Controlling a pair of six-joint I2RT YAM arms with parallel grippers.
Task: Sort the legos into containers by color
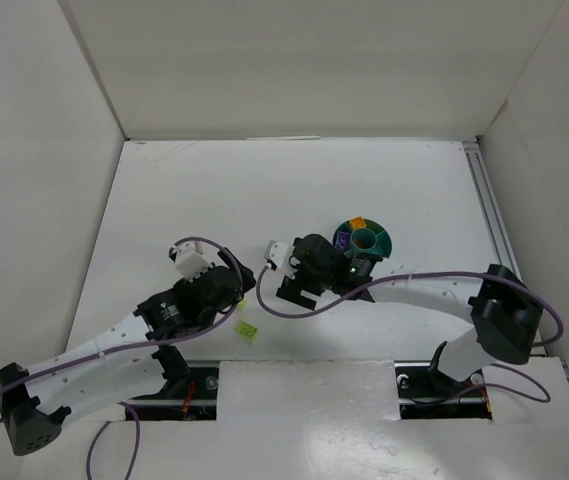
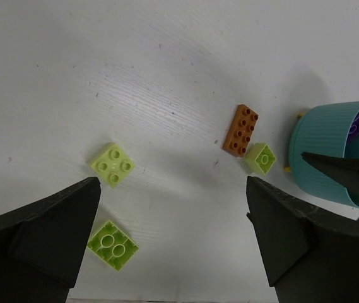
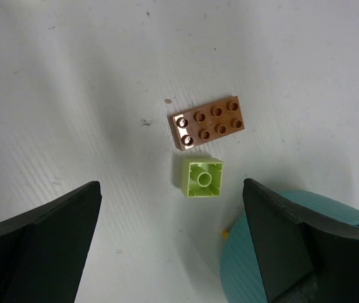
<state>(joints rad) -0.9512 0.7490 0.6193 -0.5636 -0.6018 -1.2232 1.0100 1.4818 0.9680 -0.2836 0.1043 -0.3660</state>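
Observation:
The legos lie on the white table. In the left wrist view there are two flat lime bricks [image 2: 112, 165] [image 2: 112, 244], a brown brick [image 2: 241, 130] and a small lime brick [image 2: 260, 157]. The teal bowl [image 2: 334, 151] stands to their right, its compartments the containers, with purple and yellow pieces inside. My left gripper [image 2: 171, 208] hangs open over bare table, nothing between its fingers. My right gripper [image 3: 171, 196] is also open and empty, above the small lime brick [image 3: 202, 176], which lies upside down beside the brown brick [image 3: 206, 122]. The bowl's wall [image 3: 267, 259] is by its right finger.
From above, both grippers [image 1: 241, 290] [image 1: 302, 290] sit close together left of the bowl [image 1: 382, 247]. One lime brick [image 1: 248, 329] lies near the front edge. White walls enclose the table, and purple cables trail along both arms. A yellow bit [image 3: 225, 233] peeks out at the bowl's foot.

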